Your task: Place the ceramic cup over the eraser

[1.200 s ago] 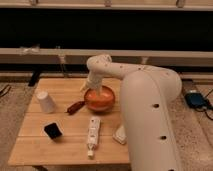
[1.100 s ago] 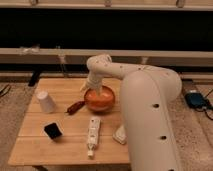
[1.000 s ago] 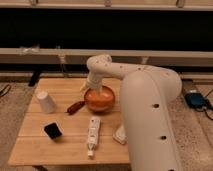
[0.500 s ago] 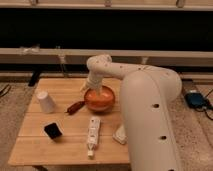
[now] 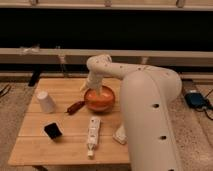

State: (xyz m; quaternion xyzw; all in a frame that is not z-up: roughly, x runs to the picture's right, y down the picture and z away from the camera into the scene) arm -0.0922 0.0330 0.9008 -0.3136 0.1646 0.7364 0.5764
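The hand [image 5: 90, 87] hangs over the back left rim of the orange bowl [image 5: 99, 100] at the middle of the table [image 5: 30, 147], its fingers spread and gripping nothing; what the bowl holds, if anything, cannot be told. The ceramic cup [image 5: 45, 101] stands alone near the table's left edge, narrower end up, well apart from the hand; the eraser [image 5: 53, 131] lies uncovered nearer the front, apart from the cup. A red-handled tool [image 5: 76, 107] lies just left of the bowl; a white power strip [image 5: 92, 135] lies in front of it.

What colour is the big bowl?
The bowl is orange, camera view; the gripper hovers by its rim.
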